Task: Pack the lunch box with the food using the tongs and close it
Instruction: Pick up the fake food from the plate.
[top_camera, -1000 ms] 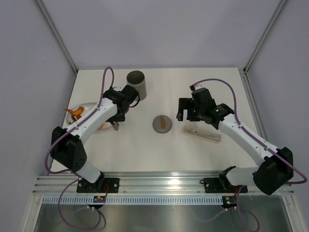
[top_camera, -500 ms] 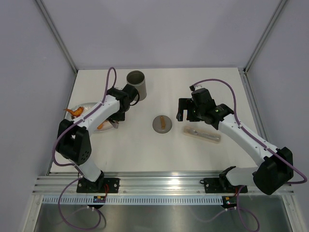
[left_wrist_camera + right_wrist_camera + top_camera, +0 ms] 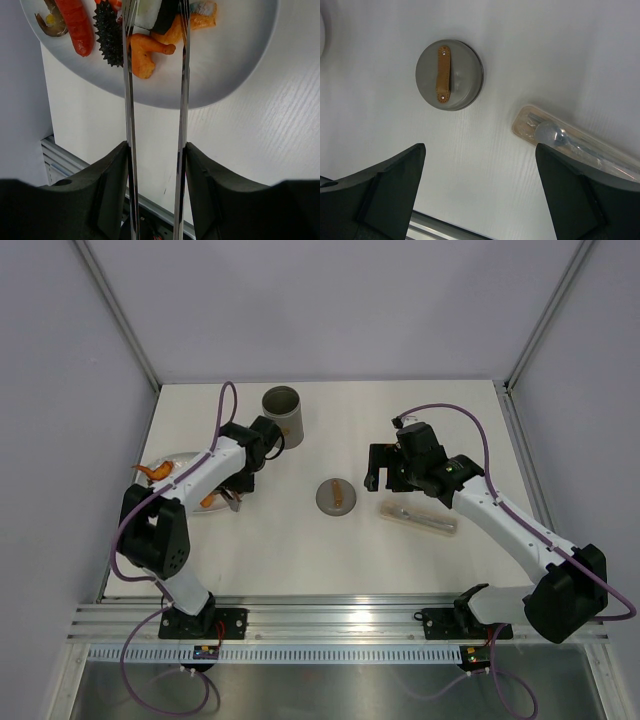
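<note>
My left gripper (image 3: 156, 150) holds the tongs (image 3: 129, 100) part open, one slim silver arm against each finger. The arms stand apart and reach over the white plate (image 3: 240, 60), straddling an orange piece of food (image 3: 145, 50) and a white-and-black roll (image 3: 155, 12); their tips run off the top edge. A red piece (image 3: 75, 25) lies to the left. From above, the left gripper (image 3: 245, 465) hangs beside the plate (image 3: 178, 456), near the open grey lunch box (image 3: 283, 412). Its lid (image 3: 449, 75) lies flat, tan handle up. My right gripper (image 3: 480, 150) hovers open and empty above the table.
A black spiky piece (image 3: 109, 35) and a shrimp (image 3: 50, 20) share the plate. A tan cutlery packet (image 3: 418, 518) in clear wrapping lies right of the lid (image 3: 337, 497), under the right gripper (image 3: 385, 468). An aluminium rail runs along the near table edge.
The left arm's wrist has shifted slightly, bringing the tongs over the food. The right arm has not moved.
</note>
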Controlling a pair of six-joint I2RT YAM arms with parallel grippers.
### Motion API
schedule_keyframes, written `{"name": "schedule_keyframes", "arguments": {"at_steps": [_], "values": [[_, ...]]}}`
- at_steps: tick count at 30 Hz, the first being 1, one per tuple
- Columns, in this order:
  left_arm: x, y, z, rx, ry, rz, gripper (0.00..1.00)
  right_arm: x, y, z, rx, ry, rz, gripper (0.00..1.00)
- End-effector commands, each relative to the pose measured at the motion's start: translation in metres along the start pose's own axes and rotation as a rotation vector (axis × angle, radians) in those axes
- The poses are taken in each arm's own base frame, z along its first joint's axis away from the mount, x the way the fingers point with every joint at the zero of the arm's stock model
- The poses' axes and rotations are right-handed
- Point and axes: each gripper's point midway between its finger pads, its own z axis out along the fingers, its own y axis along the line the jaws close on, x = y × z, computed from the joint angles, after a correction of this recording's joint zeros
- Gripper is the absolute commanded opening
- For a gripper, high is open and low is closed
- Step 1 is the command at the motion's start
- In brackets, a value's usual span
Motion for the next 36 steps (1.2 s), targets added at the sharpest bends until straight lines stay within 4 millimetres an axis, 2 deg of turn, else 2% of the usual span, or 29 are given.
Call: {"name": "schedule_keyframes", "arguments": {"at_steps": [1, 14, 19, 25, 29, 31, 36], "values": [[-0.007, 0.006, 0.004, -0.037, -0.025, -0.004, 0.49, -0.007, 0.005, -0.001, -0.027, -0.031, 0.004, 0.99], [-0.006, 0.014, 0.012, -0.088, 0.000, 0.006, 0.47, -0.008, 0.008, -0.002, -0.039, -0.030, 0.006, 0.99], [-0.011, 0.016, 0.007, -0.085, -0.015, -0.007, 0.35, -0.009, 0.008, -0.002, -0.035, -0.034, 0.004, 0.99], [-0.018, 0.024, -0.008, -0.070, -0.051, -0.031, 0.27, -0.010, 0.007, -0.002, -0.033, -0.035, 0.005, 1.00], [-0.025, 0.031, -0.023, -0.045, -0.087, -0.065, 0.09, -0.009, 0.007, 0.000, -0.033, -0.030, 0.008, 0.99], [-0.027, 0.034, -0.029, -0.034, -0.098, -0.081, 0.03, -0.008, 0.007, 0.000, -0.032, -0.029, 0.009, 1.00], [-0.034, 0.041, -0.048, 0.012, -0.144, -0.127, 0.00, -0.009, 0.008, 0.000, -0.035, -0.031, 0.009, 0.99]]}}
